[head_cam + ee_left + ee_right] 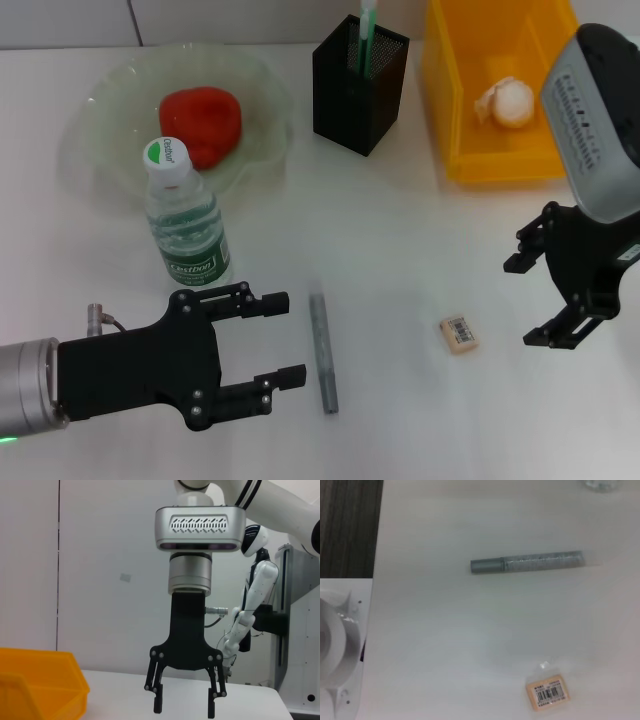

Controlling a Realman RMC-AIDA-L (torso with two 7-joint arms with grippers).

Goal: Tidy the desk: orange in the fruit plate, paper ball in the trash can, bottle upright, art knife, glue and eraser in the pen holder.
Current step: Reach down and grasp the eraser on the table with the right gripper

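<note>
- Left claw, released, hovers near-left, just beside the grey stick-shaped art knife lying on the white counter.
- Straddle its middle across the width, then clench.
- Right claw, released, is right of the small tan eraser.
- Black mesh pen holder stands far.

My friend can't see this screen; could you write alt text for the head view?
Two open grippers, left and right, hover over a white desk flanking a grey art knife and an eraser.
</note>
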